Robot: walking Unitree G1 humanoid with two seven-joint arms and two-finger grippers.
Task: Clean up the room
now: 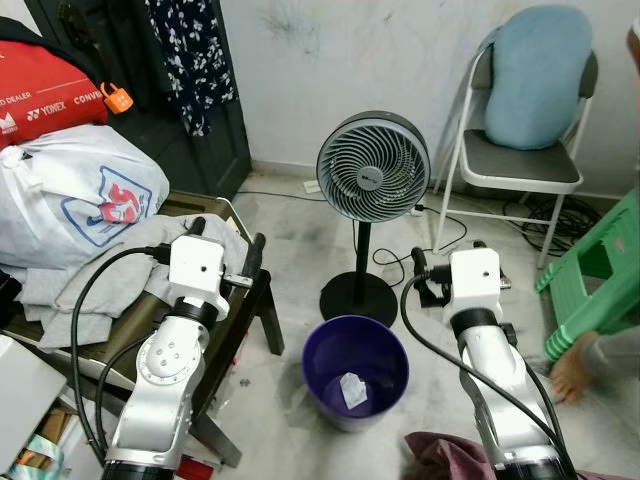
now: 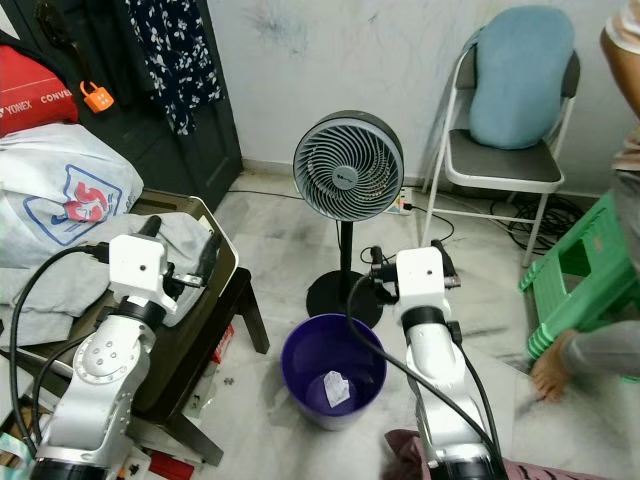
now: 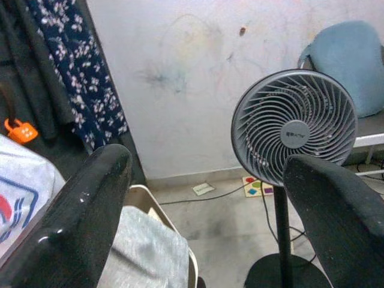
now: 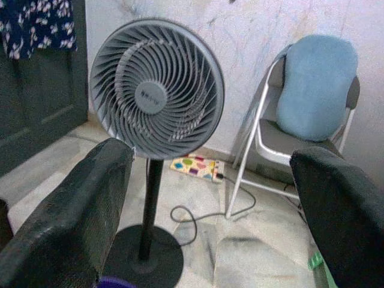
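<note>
maroon cloth (image 1: pixel 445 455) at robot's feet, nearest right gripper (image 1: pixel 428 272); purple bin (image 1: pixel 356 372) between arms; both grippers, left gripper (image 1: pixel 250 265) included, spread wide, empty.

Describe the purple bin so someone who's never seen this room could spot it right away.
Find the standing fan by the back wall. The bin sits on the floor just in front of its round black base, between the robot's two arms. It is the one deep purple, open-topped bucket, with a scrap of white paper inside.
</note>
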